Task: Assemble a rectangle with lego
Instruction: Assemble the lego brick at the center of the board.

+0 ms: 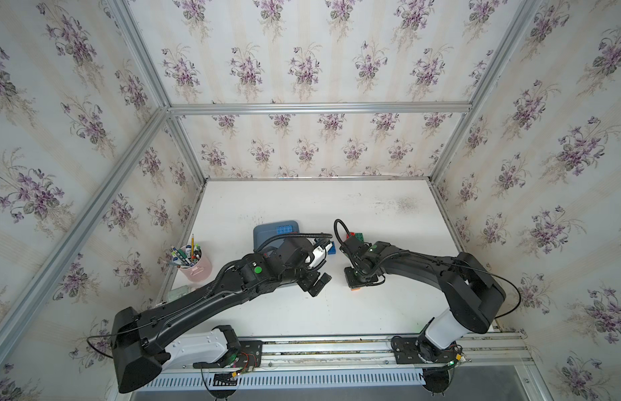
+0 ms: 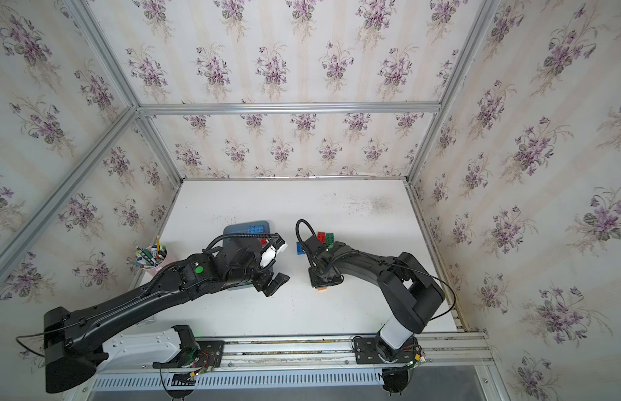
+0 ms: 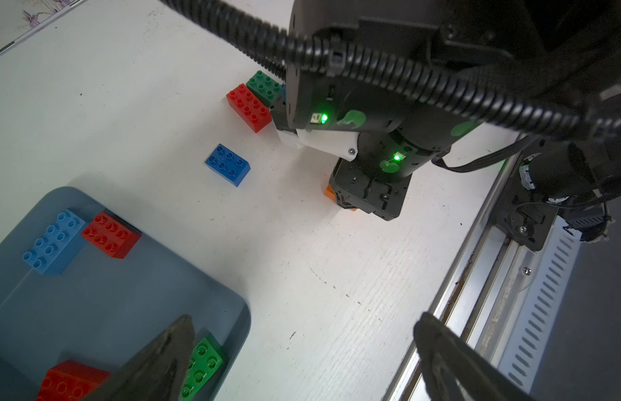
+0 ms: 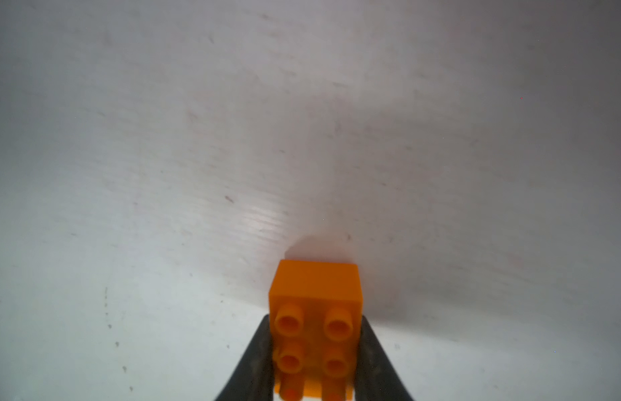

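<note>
The right gripper (image 4: 315, 323) is clamped on an orange brick (image 4: 316, 284), one dark finger (image 4: 257, 361) pressed to each long side. The brick's long axis runs along the fingers, back toward the wrist camera. Its studs, in two columns, face that camera. It is low over the white table (image 4: 163, 139), near the front edge, and whether it touches the table cannot be told.

In a top view only an orange sliver shows under the gripper. Farther back, a blue brick (image 3: 227, 165) lies alone, studs up. Its long axis is roughly parallel to that of a red brick (image 3: 248, 107), which touches a green brick (image 3: 265, 85).

The left gripper (image 3: 302, 361) hangs wide open and empty over the near corner of a blue-grey tray (image 3: 93, 305). In the tray lie a light blue brick (image 3: 54, 241) and more red and green ones.
</note>
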`<state>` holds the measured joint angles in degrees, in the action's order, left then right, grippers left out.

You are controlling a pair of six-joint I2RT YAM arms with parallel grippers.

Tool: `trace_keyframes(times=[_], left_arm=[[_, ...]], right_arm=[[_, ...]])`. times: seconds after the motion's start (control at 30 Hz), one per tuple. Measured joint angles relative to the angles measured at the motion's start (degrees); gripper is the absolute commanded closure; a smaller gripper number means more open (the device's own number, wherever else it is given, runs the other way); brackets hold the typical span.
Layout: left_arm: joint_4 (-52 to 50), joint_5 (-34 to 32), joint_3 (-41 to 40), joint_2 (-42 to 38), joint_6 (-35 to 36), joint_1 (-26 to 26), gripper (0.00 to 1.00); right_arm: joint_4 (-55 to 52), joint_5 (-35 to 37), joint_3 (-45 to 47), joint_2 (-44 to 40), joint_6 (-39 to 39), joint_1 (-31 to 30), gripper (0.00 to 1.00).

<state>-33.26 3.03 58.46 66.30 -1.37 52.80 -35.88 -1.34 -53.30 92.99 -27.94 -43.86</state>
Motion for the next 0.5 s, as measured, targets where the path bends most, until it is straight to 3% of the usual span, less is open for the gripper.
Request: trace_keyframes(times=[0.5], left_arm=[[-0.48,-2.54,-0.55,-2.89,-0.02,0.00,0.00]], right_arm=[[1.60,-0.57,-19.43,16.70,-2.01,-0.11,0.66]])
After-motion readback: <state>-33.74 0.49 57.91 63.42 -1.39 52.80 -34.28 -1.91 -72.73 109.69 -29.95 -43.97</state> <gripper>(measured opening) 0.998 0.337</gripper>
